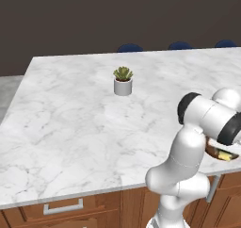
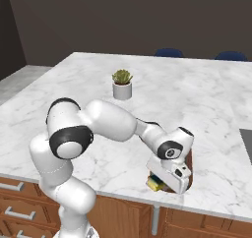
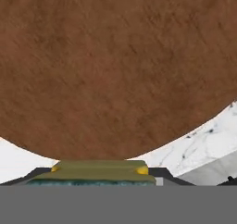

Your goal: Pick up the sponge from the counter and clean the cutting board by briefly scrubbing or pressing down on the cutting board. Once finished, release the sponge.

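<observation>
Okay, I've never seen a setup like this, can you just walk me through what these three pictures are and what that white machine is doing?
It's a rendered kitchen with a white robot arm on a driving base. Two pictures come from cameras behind the arm, to its left and right, looking over a marble counter with a small potted plant. The third comes from a camera on the hand, looking along its tool. There the big brown surface is a wooden cutting board, and the tool seems to hold a yellow and green sponge just over it. From the right camera, the sponge sits under the hand at the counter's near edge.
</observation>
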Motion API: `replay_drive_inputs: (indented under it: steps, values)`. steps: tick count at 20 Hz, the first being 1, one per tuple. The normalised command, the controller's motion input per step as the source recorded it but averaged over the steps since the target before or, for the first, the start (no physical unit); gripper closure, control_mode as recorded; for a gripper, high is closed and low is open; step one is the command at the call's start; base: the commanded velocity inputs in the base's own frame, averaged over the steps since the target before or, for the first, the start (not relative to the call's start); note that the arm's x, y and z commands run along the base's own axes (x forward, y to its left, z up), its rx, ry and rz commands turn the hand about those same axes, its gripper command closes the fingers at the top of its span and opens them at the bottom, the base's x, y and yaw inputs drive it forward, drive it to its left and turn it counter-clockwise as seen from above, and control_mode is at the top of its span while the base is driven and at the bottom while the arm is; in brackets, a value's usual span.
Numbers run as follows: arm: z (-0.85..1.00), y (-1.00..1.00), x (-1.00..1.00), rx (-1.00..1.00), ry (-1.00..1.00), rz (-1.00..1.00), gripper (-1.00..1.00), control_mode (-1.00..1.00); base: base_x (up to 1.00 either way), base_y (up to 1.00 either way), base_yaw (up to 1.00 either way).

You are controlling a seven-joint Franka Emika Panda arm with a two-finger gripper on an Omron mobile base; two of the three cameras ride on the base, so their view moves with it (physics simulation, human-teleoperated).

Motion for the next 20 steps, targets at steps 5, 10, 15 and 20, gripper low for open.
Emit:
replay_drive_inputs:
  steps: [5,10,15,20]
  values:
    - [-0.04,0.5,0.42,-0.03,0.0,0.0,1.0,-1.0,0.0,0.0,0.0]
    - [-0.01,0.04,0.73,-0.02,0.0,0.0,1.0,-1.0,0.0,0.0,0.0]
    - [0.0,0.0,0.82,0.0,0.0,0.0,1.0,-1.0,0.0,0.0,0.0]
    - [0.0,0.02,0.71,0.0,0.0,0.0,1.0,-1.0,0.0,0.0,0.0]
